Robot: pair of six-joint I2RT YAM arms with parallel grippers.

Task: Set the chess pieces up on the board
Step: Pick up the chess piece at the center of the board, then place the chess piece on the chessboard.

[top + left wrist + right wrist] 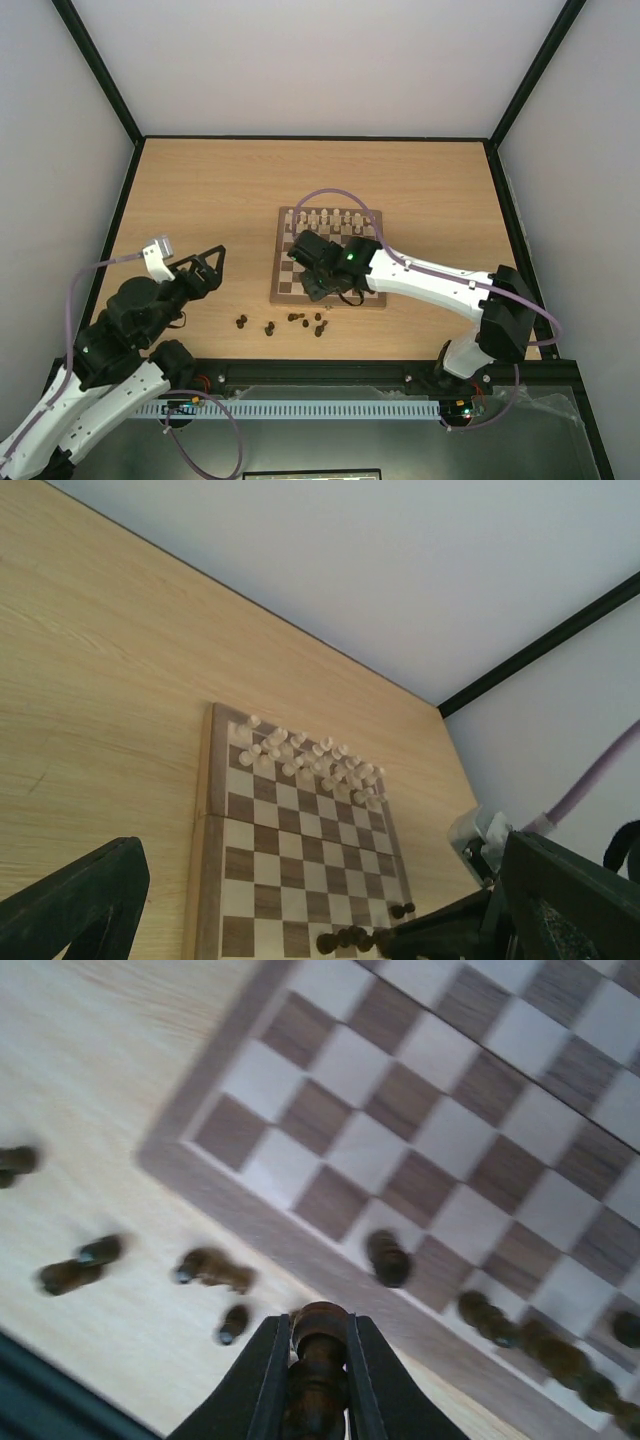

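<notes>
The right claw (318,1322) is pinching one dark chess piece (320,1365) over the near border of the board (250,1215). Other loose dark pieces (292,320) lie on the tabletop (200,190) by that edge, and a row of dark pieces (490,1318) sits on the board's near squares. The left claw (205,262) hangs spread wide, well left of the board

We see a matt wooden board (440,1090) on a pale, smooth wood-grain table (200,190); the dark chess pieces (215,1270) look like turned wood with a slight sheen.
</notes>
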